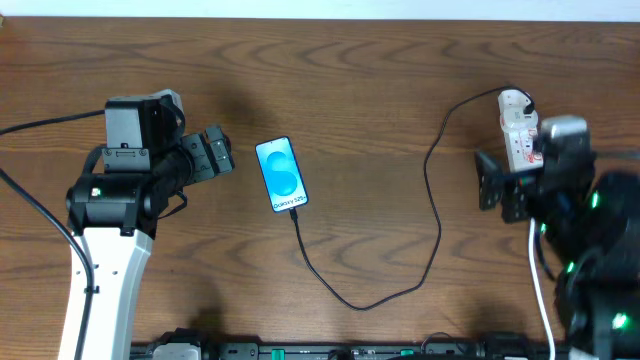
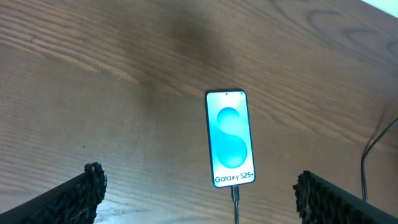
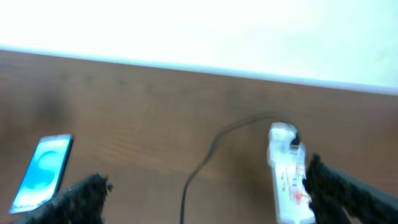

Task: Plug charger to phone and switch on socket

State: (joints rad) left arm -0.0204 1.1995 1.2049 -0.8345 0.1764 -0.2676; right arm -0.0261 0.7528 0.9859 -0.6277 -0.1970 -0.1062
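Two arms show in my overhead feed, one on each side of the brown wooden table [image 1: 350, 80]. The left gripper [image 1: 222, 155] sits left of centre, aimed rightward at the phone [image 1: 281, 175], near it but apart. The phone lies flat just left of centre, blue screen up. The charger [image 1: 436, 225] is plugged into its lower edge, loops down toward the bottom of the frame, then climbs to the upper end of the socket [image 1: 514, 125] at upper right. The right gripper [image 1: 486, 185] hangs just below and left of that power strip, and the wrist housing covers part of the strip, but they do not touch. A thick white cord [image 1: 541, 280] runs down the right side. On the left wrist feed, the left gripper [image 2: 199, 177] is spread wide and grips nothing, its black fingers [image 2: 90, 186] in the bottom corners. The phone [image 2: 229, 138] lies between them, farther up the frame, with the charger [image 2: 235, 198] seated in its bottom edge. On the right wrist feed, which is blurred, the right gripper [image 3: 208, 174] is likewise spread wide and empty. The socket [image 3: 287, 177] lies at lower right just beside the right-hand finger [image 3: 348, 190], with smeared red marks I cannot read. The charger [image 3: 202, 158] curves away from its top end, and the phone [image 3: 43, 171] lies at lower left.
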